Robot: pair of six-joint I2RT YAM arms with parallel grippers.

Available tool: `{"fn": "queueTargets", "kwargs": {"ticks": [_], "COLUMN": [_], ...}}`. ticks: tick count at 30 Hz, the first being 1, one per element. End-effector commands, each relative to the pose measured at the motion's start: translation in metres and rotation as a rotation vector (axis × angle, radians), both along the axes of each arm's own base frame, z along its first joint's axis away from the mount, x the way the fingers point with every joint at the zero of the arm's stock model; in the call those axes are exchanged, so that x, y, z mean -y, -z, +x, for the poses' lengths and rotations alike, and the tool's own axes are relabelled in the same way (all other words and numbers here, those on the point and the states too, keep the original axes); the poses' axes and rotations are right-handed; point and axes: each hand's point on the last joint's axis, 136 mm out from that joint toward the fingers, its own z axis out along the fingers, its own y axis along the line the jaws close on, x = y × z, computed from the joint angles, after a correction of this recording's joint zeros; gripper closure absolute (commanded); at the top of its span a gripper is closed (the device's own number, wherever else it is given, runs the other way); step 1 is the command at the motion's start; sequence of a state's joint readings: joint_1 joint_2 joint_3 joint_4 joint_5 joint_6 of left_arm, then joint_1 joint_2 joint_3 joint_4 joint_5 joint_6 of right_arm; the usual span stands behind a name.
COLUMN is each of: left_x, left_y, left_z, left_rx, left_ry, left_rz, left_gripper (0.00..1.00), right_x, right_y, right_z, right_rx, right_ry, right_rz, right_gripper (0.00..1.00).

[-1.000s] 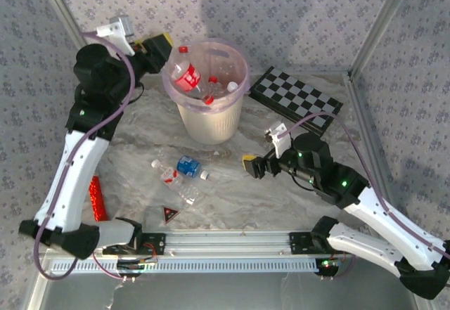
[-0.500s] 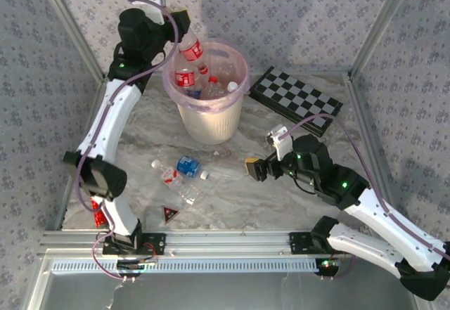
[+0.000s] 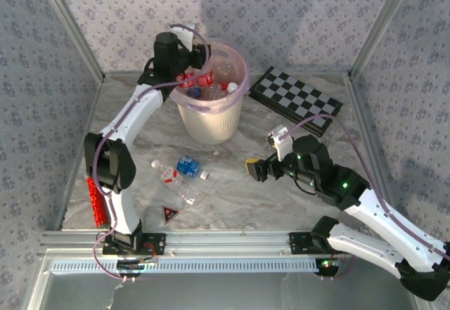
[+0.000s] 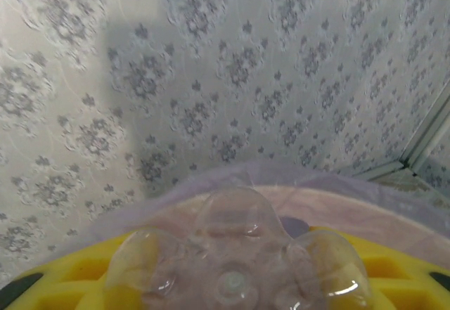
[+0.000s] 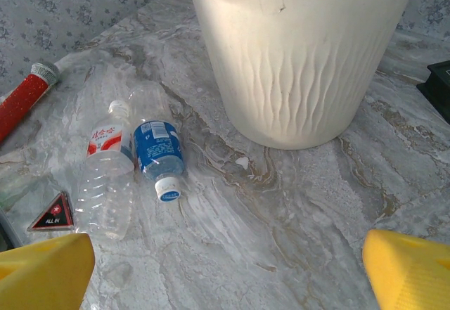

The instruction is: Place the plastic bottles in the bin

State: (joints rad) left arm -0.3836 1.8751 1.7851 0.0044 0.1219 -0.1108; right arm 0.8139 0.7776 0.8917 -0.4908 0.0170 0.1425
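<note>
Grasping a clear plastic bottle (image 4: pixel 232 271), the left end effector (image 3: pixel 195 68) hangs over the cream-white round bin (image 3: pixel 211 124) on the grey marbled desk (image 3: pixel 232 201), flowery grey walls (image 3: pixel 295 15) all around. The right end effector (image 3: pixel 253 168) gapes wide; two bottles (image 5: pixel 105 183) lie nearby.

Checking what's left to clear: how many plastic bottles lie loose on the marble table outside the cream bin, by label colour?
Red-labelled clear plastic bottle: 1
Blue-labelled clear plastic bottle: 1
Total: 2
</note>
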Motion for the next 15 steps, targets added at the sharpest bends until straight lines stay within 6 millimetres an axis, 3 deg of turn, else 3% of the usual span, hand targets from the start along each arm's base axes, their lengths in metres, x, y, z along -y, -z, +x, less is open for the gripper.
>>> {"fn": "queueTargets", "kwargs": {"ticks": [1, 9, 15], "left_x": [0.010, 0.028, 0.049], "left_y": [0.030, 0.095, 0.120], "left_z": [-0.010, -0.015, -0.017], "left_rx": [-0.050, -0.146, -0.174], "left_ry": [0.029, 0.059, 0.098], "left_rz": [0.044, 0.080, 0.131], "left_gripper": [1.00, 1.00, 1.00], "right_x": [0.003, -0.002, -0.011], "right_y": [0.006, 0.016, 0.038], "right_z": [0.003, 0.007, 0.012], "right_rx": [-0.009, -0.033, -0.052], "right_ry": [0.026, 0.024, 0.026], "right_rz": [-0.006, -0.026, -0.105], "right_gripper": [0.00, 0.00, 0.00]}}
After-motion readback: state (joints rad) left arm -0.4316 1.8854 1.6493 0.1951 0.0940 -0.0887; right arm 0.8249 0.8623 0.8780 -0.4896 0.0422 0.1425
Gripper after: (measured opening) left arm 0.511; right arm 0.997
